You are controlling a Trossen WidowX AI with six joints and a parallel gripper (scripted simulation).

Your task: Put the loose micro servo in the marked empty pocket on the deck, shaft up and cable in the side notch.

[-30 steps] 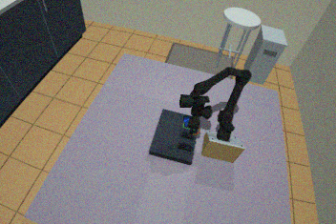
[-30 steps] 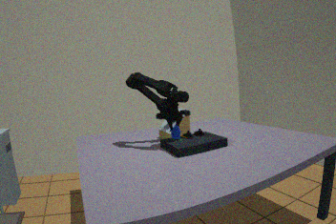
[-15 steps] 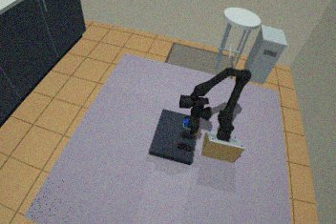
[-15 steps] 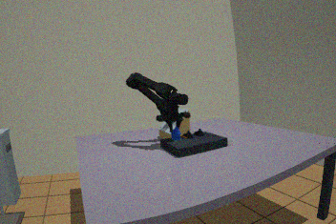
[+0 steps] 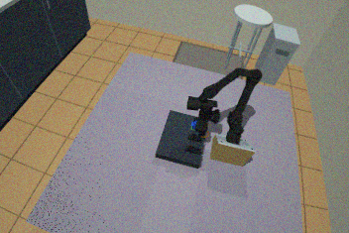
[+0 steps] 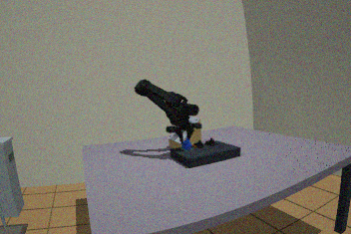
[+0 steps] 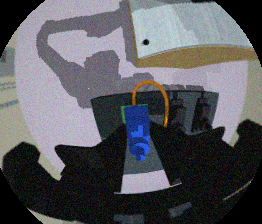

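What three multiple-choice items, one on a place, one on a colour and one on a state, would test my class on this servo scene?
1. Where is the servo?
A. between the gripper fingers, over the deck
B. on the stool
C. on the floor

2. What colour is the servo's cable?
A. green
B. orange
C. white

3. What is the gripper's state?
A. wide open
B. shut on nothing
C. shut on the servo

Key: 1 A, the wrist view shows the blue body between the dark fingers with the deck beyond; 2 B, an orange loop arches above the servo; 3 C, the fingers press its sides.
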